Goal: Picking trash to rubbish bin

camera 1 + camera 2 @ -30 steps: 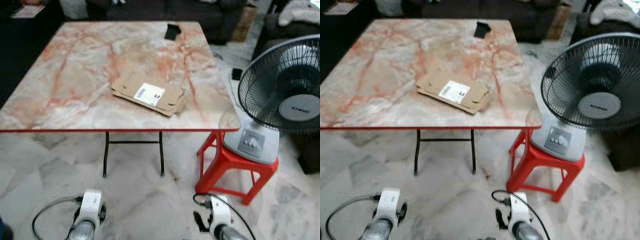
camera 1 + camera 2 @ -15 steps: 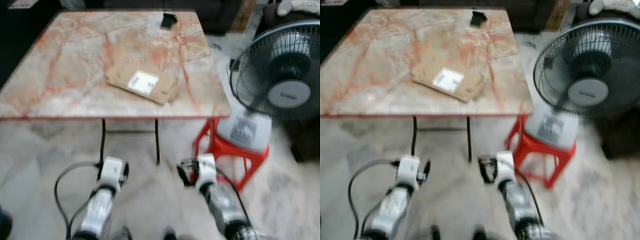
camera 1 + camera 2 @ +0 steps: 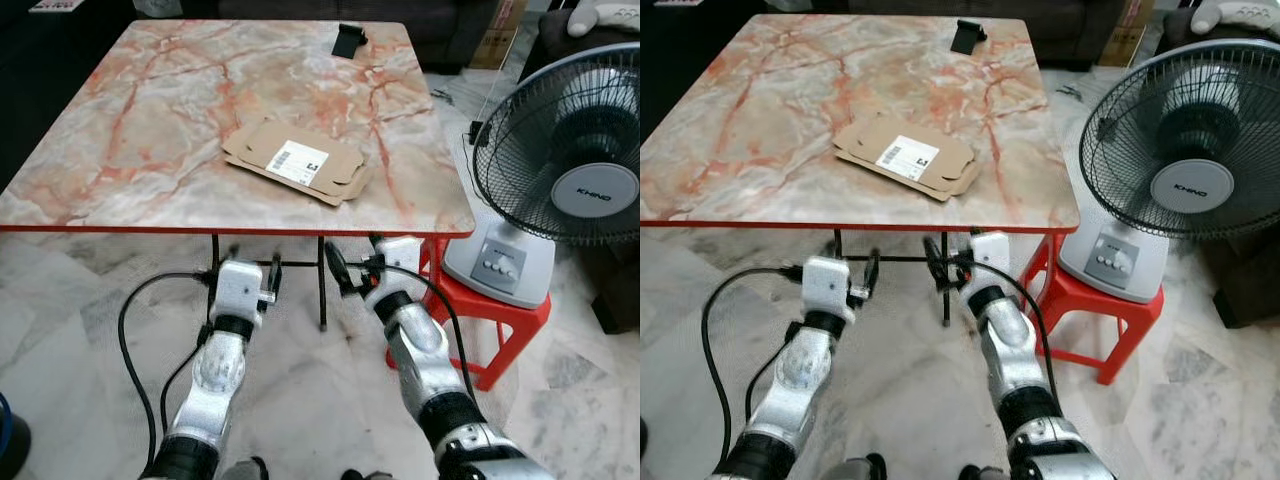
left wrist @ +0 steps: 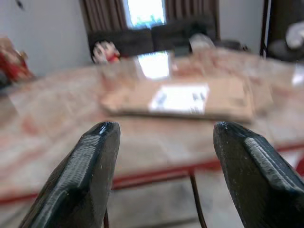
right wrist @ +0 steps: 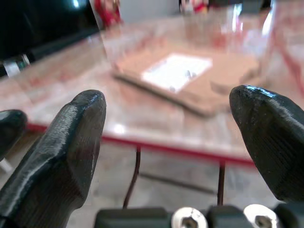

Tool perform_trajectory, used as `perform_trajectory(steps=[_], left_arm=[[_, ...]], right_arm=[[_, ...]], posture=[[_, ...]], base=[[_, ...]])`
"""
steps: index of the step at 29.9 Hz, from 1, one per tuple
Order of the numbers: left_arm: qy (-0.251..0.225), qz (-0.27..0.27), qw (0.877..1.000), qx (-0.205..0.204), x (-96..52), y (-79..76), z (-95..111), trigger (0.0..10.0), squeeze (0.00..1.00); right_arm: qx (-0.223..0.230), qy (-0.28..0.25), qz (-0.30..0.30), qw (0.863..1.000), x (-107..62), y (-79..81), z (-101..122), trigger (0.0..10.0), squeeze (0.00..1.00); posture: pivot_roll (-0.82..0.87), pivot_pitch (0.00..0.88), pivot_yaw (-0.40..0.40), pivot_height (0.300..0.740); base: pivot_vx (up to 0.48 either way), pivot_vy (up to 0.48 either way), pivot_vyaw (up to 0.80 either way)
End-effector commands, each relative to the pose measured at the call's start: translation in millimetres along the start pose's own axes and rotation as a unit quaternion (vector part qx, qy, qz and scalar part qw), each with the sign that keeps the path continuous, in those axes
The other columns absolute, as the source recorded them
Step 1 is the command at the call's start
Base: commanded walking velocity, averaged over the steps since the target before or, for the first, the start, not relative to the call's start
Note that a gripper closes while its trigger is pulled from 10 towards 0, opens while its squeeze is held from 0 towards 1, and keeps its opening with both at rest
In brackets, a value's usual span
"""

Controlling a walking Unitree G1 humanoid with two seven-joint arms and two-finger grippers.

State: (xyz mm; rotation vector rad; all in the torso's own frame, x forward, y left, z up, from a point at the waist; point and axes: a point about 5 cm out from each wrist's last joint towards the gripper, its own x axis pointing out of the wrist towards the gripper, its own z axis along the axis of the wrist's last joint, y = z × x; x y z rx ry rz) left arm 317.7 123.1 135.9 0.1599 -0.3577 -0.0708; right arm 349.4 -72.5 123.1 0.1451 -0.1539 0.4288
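A flattened brown cardboard box (image 3: 330,180) with a white label lies on the marble table (image 3: 150,120), near its front right part. Both silver arms reach forward below the table's red front edge. My left gripper (image 3: 250,264) is open and holds nothing. My right gripper (image 3: 355,262) is open too, just right of the left one. In the left wrist view the cardboard (image 4: 228,102) lies beyond the open fingers (image 4: 90,161) at table height. The right wrist view has the cardboard (image 5: 228,71) between and past its fingertips (image 5: 80,123).
A standing fan (image 3: 575,170) sits on a red plastic stool (image 3: 480,320) right of the table, close to my right arm. A small black object (image 3: 349,40) rests at the table's far edge. Dark sofas line the back. Black table legs (image 3: 322,290) stand just ahead.
Both arms have risen from the bottom of the picture to just under the table's front edge. The camera shifted and steadied; the cardboard has not moved on the table.
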Motion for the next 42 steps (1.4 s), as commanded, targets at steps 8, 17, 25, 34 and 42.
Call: perform_trajectory(steps=[8,17,25,34,42], left_arm=[[-0.010,0.030,0.999,0.015,28.0,13.7,17.8,10.0,0.00],[0.003,0.032,0.999,0.006,26.2,17.2,13.9,10.0,0.00],[0.014,0.036,0.999,-0.009,22.7,15.3,11.0,10.0,0.00],[0.020,0.039,0.999,-0.018,22.3,16.2,9.2,10.0,0.00],[0.021,0.036,0.999,-0.020,24.8,16.7,11.3,10.0,0.00]], right_arm=[[0.023,-0.017,-0.033,0.999,22.3,10.3,19.8,10.0,0.00],[0.020,-0.008,-0.025,0.999,18.5,17.8,13.0,10.0,0.00],[0.016,-0.007,-0.023,1.000,15.0,22.7,9.3,10.0,0.00],[0.016,-0.019,-0.022,0.999,18.8,25.8,16.2,10.0,0.00],[0.028,-0.021,-0.030,0.999,17.9,23.6,17.3,10.0,0.00]], posture=[[0.10,0.016,-0.013,0.740],[0.10,0.000,-0.018,0.740],[0.10,0.000,-0.020,0.740],[0.10,0.000,-0.020,0.740],[0.09,0.005,-0.017,0.740]], base=[[0.323,0.000,0.00],[0.451,0.000,0.00],[0.480,0.000,0.00],[0.480,0.000,0.00],[0.479,0.000,0.16]])
